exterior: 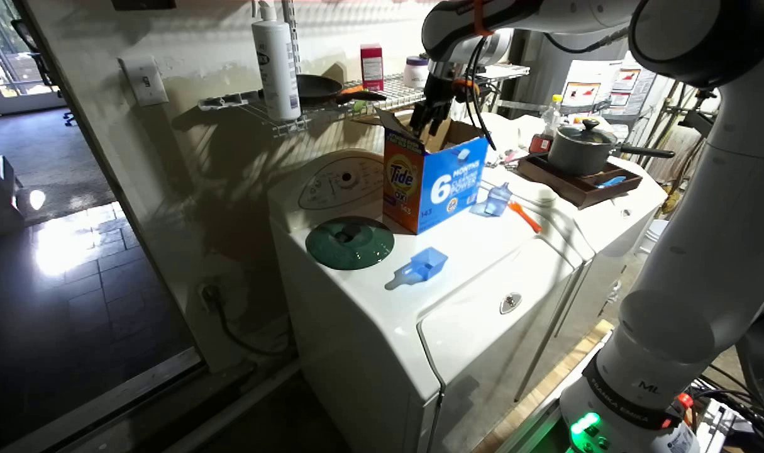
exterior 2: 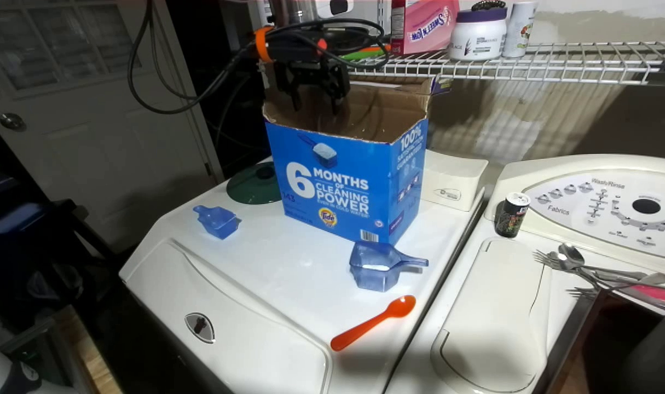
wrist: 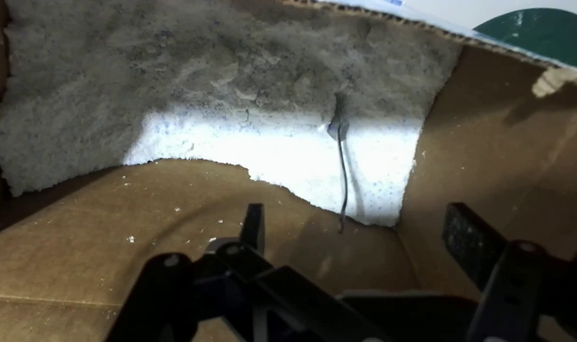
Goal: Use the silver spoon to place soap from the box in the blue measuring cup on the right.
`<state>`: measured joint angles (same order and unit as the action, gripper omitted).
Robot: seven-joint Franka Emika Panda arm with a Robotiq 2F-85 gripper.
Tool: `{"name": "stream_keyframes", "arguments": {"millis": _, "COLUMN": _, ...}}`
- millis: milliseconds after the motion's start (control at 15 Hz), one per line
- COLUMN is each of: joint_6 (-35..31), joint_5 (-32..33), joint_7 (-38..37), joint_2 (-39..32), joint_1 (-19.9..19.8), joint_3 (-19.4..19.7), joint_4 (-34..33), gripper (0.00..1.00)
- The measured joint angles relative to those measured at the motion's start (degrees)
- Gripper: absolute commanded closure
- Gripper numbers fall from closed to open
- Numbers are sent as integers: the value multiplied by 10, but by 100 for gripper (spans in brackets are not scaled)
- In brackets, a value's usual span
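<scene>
Box (exterior 2: 340, 175) of soap (wrist: 212, 99), with fingers (wrist: 471, 244) spread wide at its mouth

A white appliance (exterior 2: 288, 262) is topped by the box, whose blue printed face is shown in both exterior views. At the open top the gripper (wrist: 354, 209) is held — its two fingers are set far apart, with brown cardboard seen in the gap; whether any wall is touched by a fingertip cannot be told. A green lid (exterior: 359, 253) is laid near the box. The blue measuring cup (exterior 2: 376, 278) on the right is placed just beside the box's corner, and a second blue cup (exterior 2: 217, 222) is set near the lid. An orange spoon (exterior 2: 373, 324) is laid near the right-hand cup. The silver spoon (wrist: 343, 164) is rested with its bowl end in the soap — in the wrist view its handle is framed between the fingers, touched by neither.
</scene>
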<state>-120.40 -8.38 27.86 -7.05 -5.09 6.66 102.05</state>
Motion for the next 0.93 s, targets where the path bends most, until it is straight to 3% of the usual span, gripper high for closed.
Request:
{"name": "stream_keyframes", "arguments": {"millis": 67, "joint_6": 3, "joint_5": -3, "joint_7": 0, "joint_2": -3, "joint_1": -1, "joint_3": 0, "joint_4": -4, "gripper": 17}}
{"name": "stream_keyframes", "arguments": {"millis": 133, "joint_6": 7, "joint_5": -6, "joint_7": 0, "joint_2": -6, "joint_1": -2, "joint_3": -1, "joint_4": -8, "gripper": 17}}
{"name": "stream_keyframes", "arguments": {"millis": 200, "joint_6": 10, "joint_5": -9, "joint_7": 0, "joint_2": -8, "joint_1": -2, "joint_3": -2, "joint_4": -11, "gripper": 26}}
{"name": "stream_keyframes", "arguments": {"millis": 400, "joint_6": 18, "joint_5": -14, "joint_7": 0, "joint_2": -16, "joint_1": -3, "joint_3": -7, "joint_4": -20, "gripper": 36}}
{"name": "stream_keyframes", "arguments": {"millis": 667, "joint_6": 22, "joint_5": -14, "joint_7": -1, "joint_2": -24, "joint_1": -4, "joint_3": -10, "joint_4": -26, "gripper": 25}}
{"name": "stream_keyframes", "arguments": {"millis": 933, "joint_6": 29, "joint_5": -14, "joint_7": -1, "joint_2": -31, "joint_1": -7, "joint_3": -10, "joint_4": -33, "gripper": 50}}
